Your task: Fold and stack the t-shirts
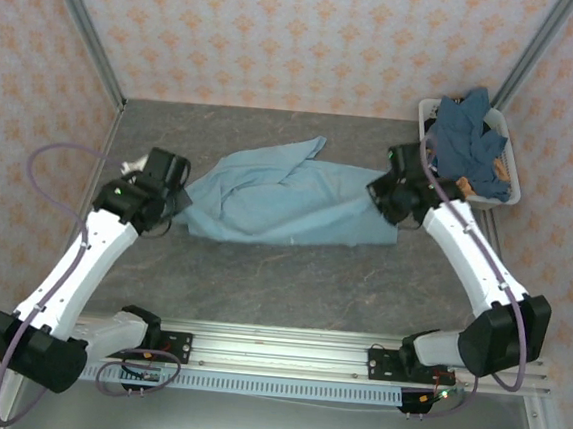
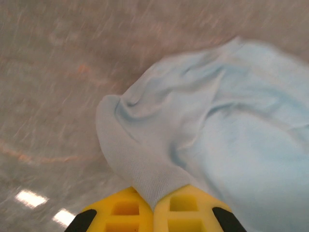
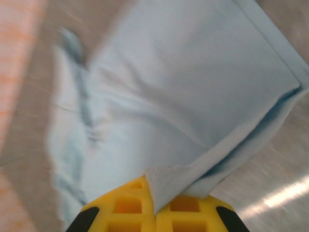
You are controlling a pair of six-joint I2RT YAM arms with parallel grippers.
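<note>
Sky-blue t-shirt [image 1: 288, 200], one edge clamped in left hand [image 2: 153, 207]; opposite hem clamped in right hand [image 3: 154, 205]

shirt [image 1: 288, 200]: light sky-blue, plain on visible side. basket shirts [image 1: 469, 140]: darker denim blue. basket [image 1: 490, 202]: white. table [image 1: 291, 275]: grey, marbled veining. walls [image 1: 302, 35]: pale pink, repeating orange floral motif. left arm [image 1: 76, 271], right arm [image 1: 469, 256]: white shells, black joints. cables [image 1: 42, 158]: purple. left fingers [image 2: 123, 212], right fingers [image 3: 125, 208]: yellow, black outer corners.
</note>
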